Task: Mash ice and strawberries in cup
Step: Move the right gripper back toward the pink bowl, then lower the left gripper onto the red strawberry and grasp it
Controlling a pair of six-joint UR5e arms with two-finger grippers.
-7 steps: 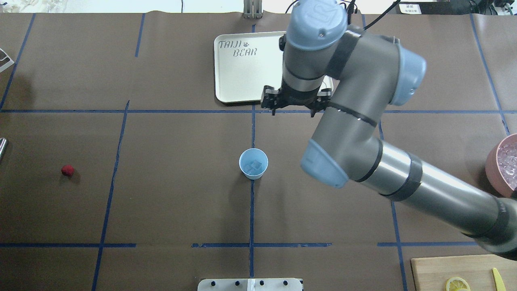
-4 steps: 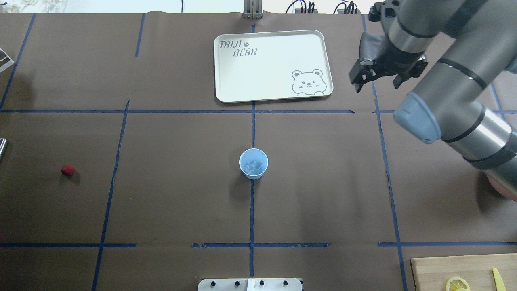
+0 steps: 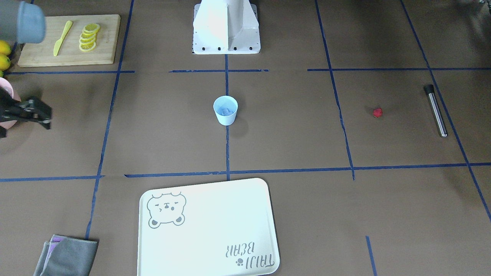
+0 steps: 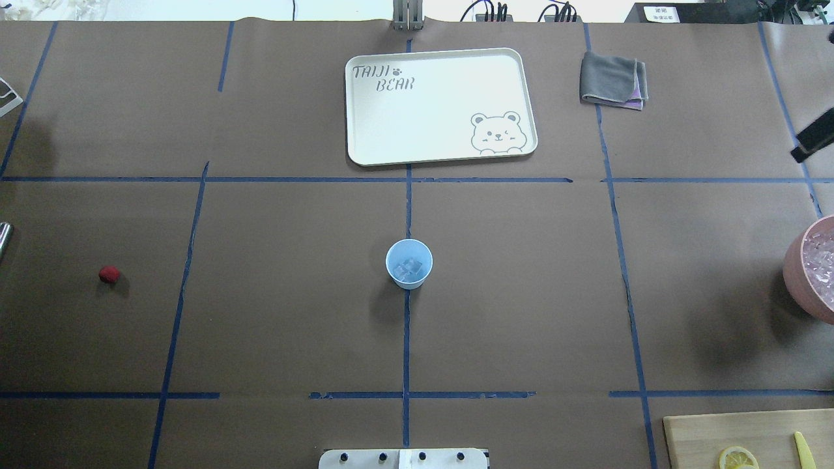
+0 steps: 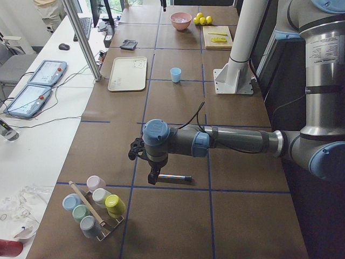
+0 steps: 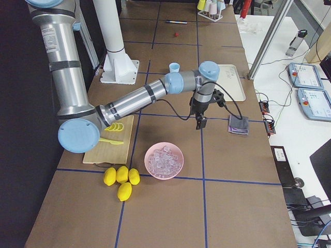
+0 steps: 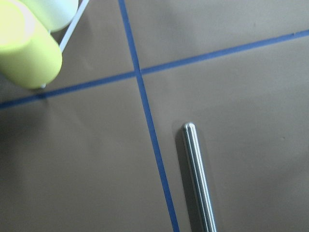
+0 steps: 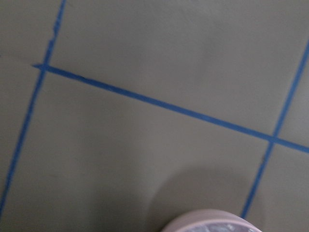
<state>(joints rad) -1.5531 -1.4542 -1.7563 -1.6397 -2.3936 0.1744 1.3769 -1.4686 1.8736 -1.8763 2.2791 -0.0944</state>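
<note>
The brown worktop is gridded with blue tape. The right arm is stretched out over its right end, and the right pincer is hung above bare paper between the pink bowl and the grey cloth. Its jaws are wide apart, though it is cut off at the edge of the front-facing view. The left arm is reached along the opposite end, and the left pincer is held over one end of the metal rod. Its jaws are wide apart too.

The cream bear tray is laid at the far middle. The wooden board is loaded with lemon slices and a yellow knife. The pink bowl is filled with clear cubes.

The cup is stood upright at the centre, on a tape line, well apart from both pincers. The strawberry is left on the worktop far to the cup's left, near the rod. The ice is seen inside the cup.
</note>
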